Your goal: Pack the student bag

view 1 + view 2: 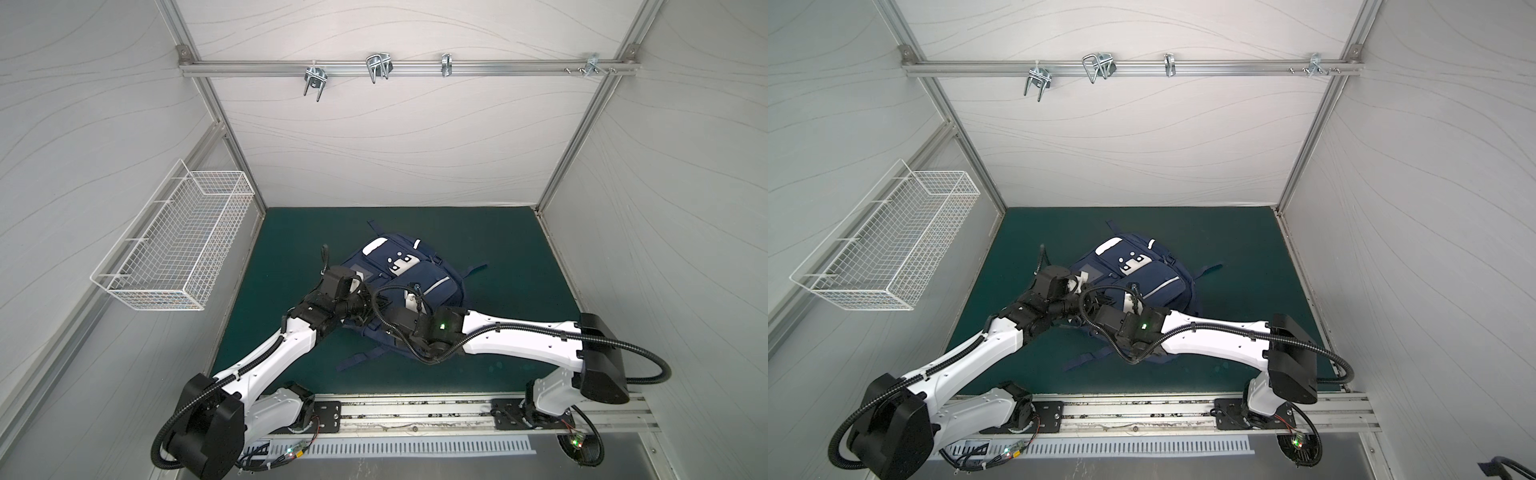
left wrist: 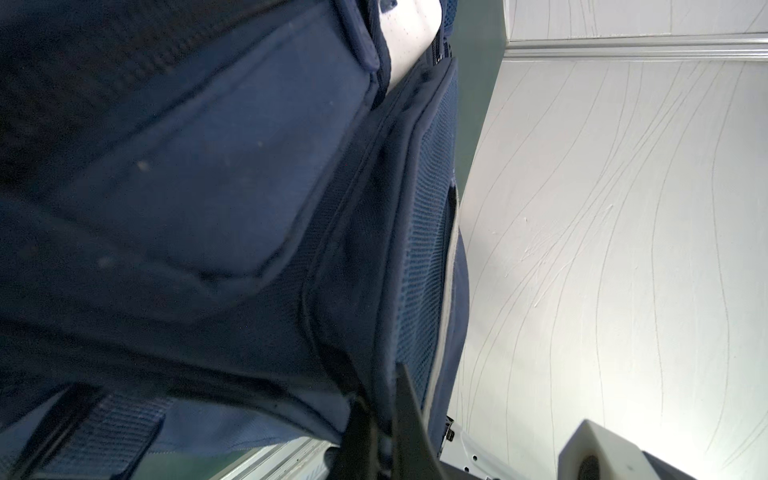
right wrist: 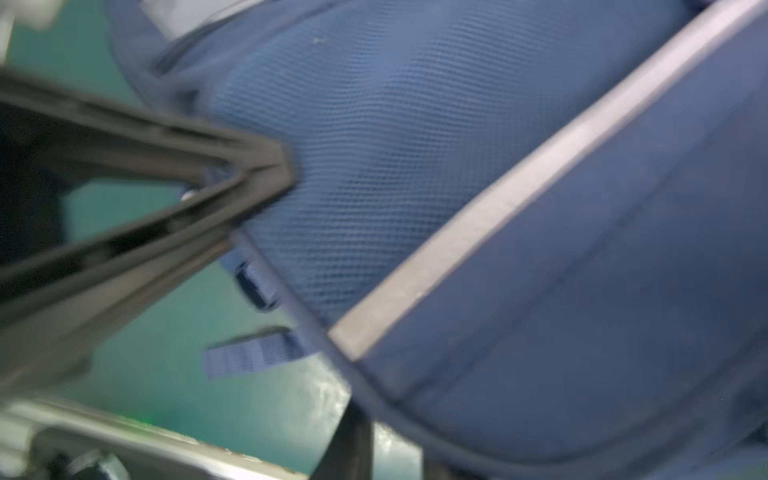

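The student bag [image 1: 432, 274] [image 1: 1160, 276], navy blue with white stripes and a dotted white patch, lies front-up on the green mat in both top views. Both arms meet over its near left corner. My left gripper [image 2: 384, 401] is shut on a fold of the bag's navy fabric beside the mesh side pocket [image 2: 424, 257]. The right wrist view shows that same pinch, with the left fingertips [image 3: 266, 166] closed on the mesh. My right gripper [image 3: 392, 432] stands narrow at the bag's lower rim [image 3: 415, 419]. That rim hides its tips, and the view is blurred.
A white wire basket [image 1: 174, 249] hangs on the left wall. Metal hooks [image 1: 378, 68] sit on the rail across the back wall. Loose bag straps [image 1: 361, 357] trail on the green mat [image 1: 519, 249] toward the front rail [image 1: 415, 415].
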